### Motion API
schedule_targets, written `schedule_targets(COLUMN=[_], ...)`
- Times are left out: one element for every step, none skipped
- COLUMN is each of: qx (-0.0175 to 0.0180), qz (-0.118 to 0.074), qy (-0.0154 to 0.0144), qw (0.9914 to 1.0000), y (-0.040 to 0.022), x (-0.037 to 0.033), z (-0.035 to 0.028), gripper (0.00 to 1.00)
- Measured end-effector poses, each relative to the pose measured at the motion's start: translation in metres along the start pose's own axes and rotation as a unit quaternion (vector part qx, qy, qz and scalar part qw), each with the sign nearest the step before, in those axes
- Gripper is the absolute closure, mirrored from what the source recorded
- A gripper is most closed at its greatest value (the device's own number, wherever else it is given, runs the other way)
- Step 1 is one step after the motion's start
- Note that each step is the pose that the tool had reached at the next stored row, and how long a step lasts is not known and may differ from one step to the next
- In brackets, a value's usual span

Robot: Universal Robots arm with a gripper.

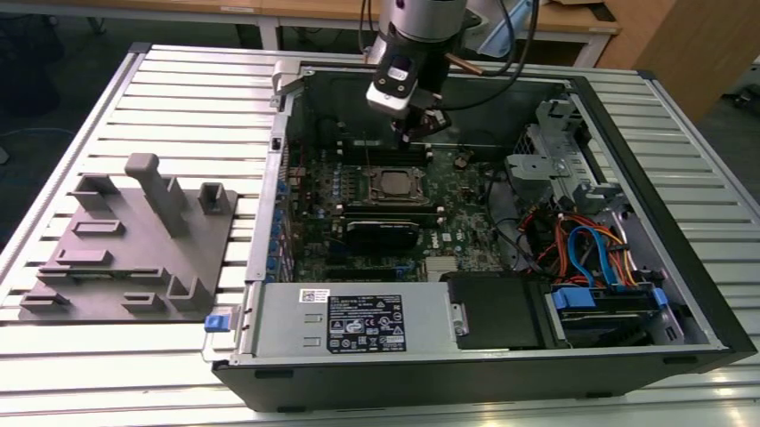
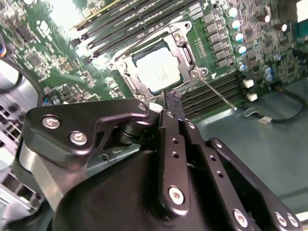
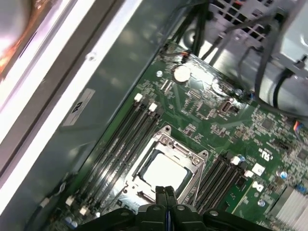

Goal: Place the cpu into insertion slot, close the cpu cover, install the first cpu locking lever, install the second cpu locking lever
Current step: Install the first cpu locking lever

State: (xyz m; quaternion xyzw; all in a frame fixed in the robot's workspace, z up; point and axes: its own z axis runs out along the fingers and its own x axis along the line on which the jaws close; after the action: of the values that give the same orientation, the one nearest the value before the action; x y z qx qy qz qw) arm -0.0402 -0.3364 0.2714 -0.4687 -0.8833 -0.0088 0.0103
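Meanwhile, hand (image 1: 418,129) pinched shut, empty, poised near cpu (image 3: 166,171) seated in insertion slot (image 1: 366,185), cpu cover (image 2: 187,50) down, mid-frame in exterior view. Risk: slipping off thin locking lever (image 2: 217,93), gouging memory slots (image 2: 199,98) beside.

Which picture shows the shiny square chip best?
The second wrist view: the cpu sits large and plain to see. In the first wrist view the gripper covers its corner; the exterior view shows it small.
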Motion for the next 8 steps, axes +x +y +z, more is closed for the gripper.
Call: schedule_targets(qx=[0.0002,0.0004,0.0007,0.0009,0.0011,0.0012,0.0013,0.0014], qz=[-0.009,-0.017,-0.026,-0.034,-0.042,-0.049,-0.053,-0.055], qy=[0.0000,0.0001,0.0002,0.0002,0.0002,0.0003,0.0003,0.0003], qw=[0.99996,0.99985,0.99966,0.99942,0.99913,0.99880,0.99857,0.99851], y=[0.0000,0.0000,0.0000,0.0000,0.0000,0.0000,0.0000,0.0000], x=[0.0000,0.0000,0.0000,0.0000,0.0000,0.0000,0.0000,0.0000], z=[0.0000,0.0000,0.0000,0.0000,0.0000,0.0000,0.0000,0.0000], gripper=[0.90,0.90,0.90,0.90,0.90,0.90,0.90,0.90])
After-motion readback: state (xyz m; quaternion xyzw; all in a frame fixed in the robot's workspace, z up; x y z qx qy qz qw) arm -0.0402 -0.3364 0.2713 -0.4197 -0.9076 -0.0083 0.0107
